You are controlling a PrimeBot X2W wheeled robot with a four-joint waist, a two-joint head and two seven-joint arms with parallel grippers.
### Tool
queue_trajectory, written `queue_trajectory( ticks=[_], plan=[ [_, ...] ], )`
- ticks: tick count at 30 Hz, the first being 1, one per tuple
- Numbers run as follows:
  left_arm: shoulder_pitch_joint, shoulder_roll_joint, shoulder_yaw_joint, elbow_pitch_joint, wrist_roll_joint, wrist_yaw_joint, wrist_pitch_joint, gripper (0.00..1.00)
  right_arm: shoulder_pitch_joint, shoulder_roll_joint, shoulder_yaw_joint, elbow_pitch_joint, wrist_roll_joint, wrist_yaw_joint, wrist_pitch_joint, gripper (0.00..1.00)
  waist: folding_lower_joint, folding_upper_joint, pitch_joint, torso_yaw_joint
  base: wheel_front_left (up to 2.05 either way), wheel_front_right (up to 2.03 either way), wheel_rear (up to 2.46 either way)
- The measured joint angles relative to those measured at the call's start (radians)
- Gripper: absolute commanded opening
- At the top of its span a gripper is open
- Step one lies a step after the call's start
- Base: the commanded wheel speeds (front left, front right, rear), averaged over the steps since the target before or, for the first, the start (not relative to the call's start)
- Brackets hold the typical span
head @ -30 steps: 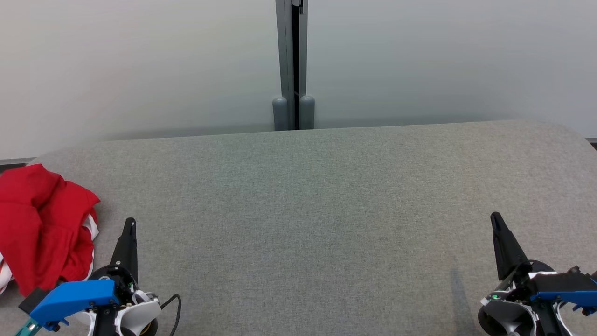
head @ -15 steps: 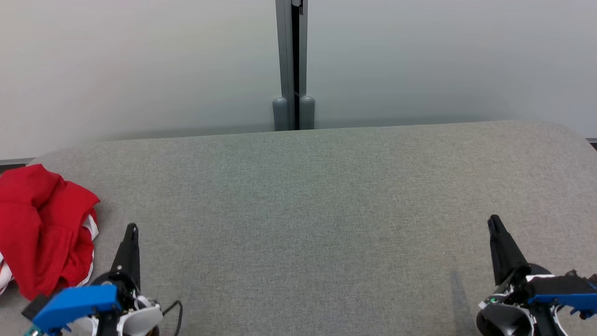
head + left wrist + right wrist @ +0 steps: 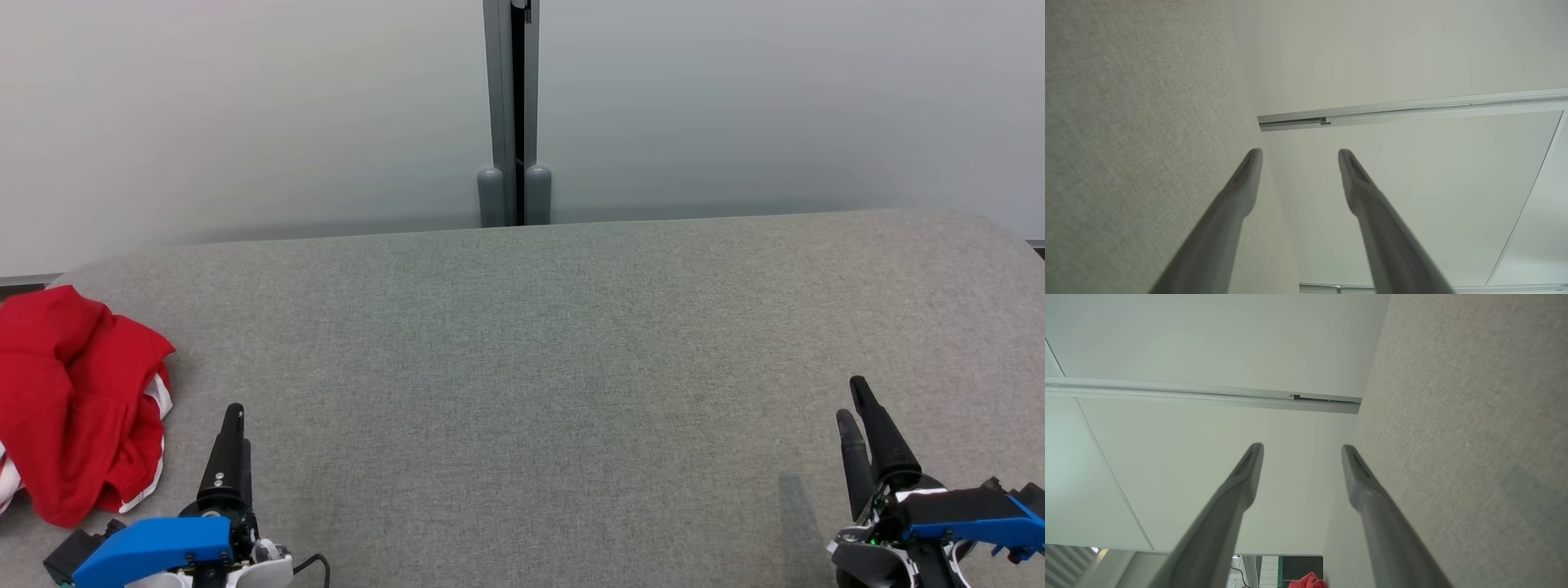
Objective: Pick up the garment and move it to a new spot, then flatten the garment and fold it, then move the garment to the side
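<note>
Plainly, the left gripper [image 3: 237,425] and right gripper [image 3: 849,400] gaped empty. A careless snatch could drag the red garment [image 3: 73,400] off the table [image 3: 522,367].

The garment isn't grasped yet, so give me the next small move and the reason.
Probably swing the left gripper leftward and down onto the crumpled red garment with white trim. Its jaws stand open and empty, and the garment lies apart from it at the left edge of the grey fabric-covered table.
</note>
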Motion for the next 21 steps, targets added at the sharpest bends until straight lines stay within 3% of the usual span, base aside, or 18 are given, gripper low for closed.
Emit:
queue_trajectory(
  ticks=[21],
  plan=[
    [-0.026,0.001,-0.021,0.029,0.451,0.001,-0.087,1.00,-0.021,0.001,-0.011,0.017,-0.413,0.000,-0.087,1.00,0.0001,0.0000,0.013,-0.003,0.00,0.00,0.00]
  ],
)
